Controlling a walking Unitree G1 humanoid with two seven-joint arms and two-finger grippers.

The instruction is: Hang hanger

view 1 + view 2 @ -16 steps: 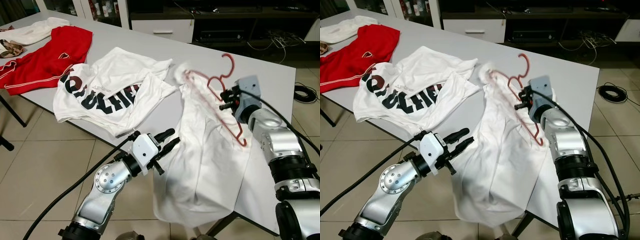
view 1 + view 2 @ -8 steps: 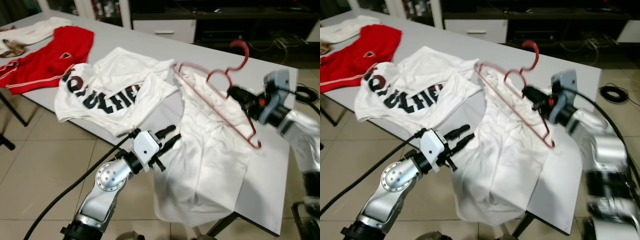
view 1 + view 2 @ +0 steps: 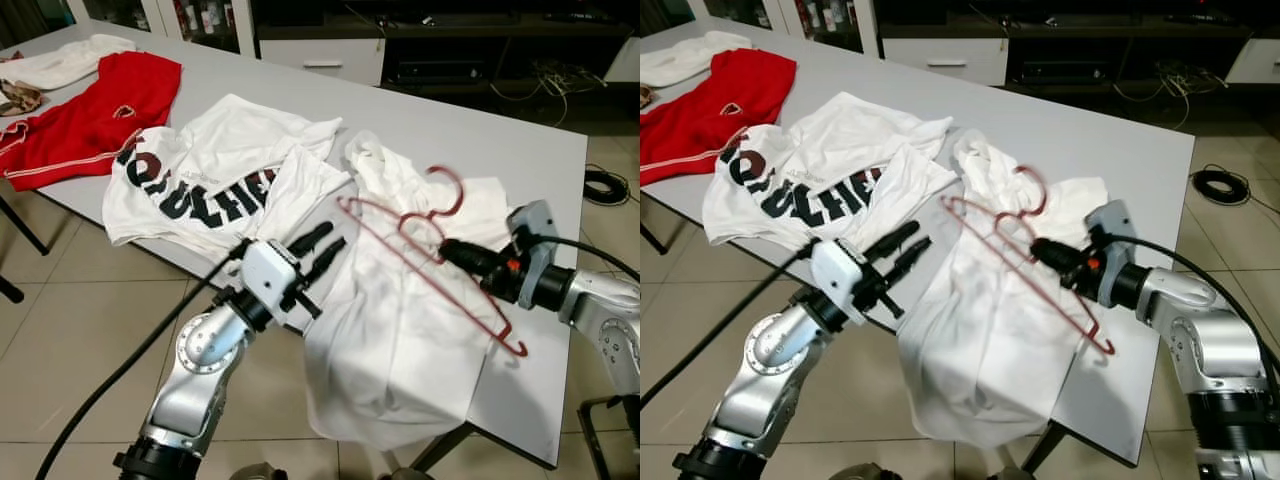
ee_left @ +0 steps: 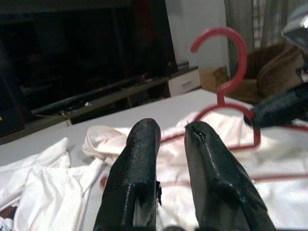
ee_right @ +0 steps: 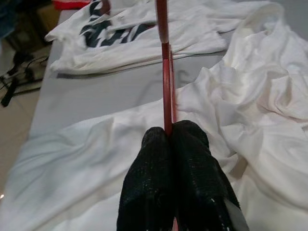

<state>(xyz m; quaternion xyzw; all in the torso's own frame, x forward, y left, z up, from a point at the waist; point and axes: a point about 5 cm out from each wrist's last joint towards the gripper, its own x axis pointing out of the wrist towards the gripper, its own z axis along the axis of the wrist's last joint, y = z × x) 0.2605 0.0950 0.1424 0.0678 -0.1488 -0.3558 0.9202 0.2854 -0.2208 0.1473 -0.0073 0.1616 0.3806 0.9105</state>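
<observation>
- Left eye view: the right gripper [image 3: 450, 252] pinches the red hanger [image 3: 430, 265] and holds it over the white shirt [image 3: 400, 330] on the desk [image 3: 500, 150], likely to slip it in
- Left wrist view: the left gripper [image 4: 171, 132] hovers near the shirt, fingers a little apart, ready to help

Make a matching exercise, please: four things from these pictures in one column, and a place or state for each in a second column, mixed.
Things:
1. red hanger
2. red garment
3. plain white shirt
4. left gripper

Places or states:
A. hangs partly over the table edge
B. empty, above the table edge beside the plain shirt
C. lies flat at the far left end of the table
D. clamped in the right gripper

Pairs: 1-D, 2-C, 3-A, 4-B
</observation>
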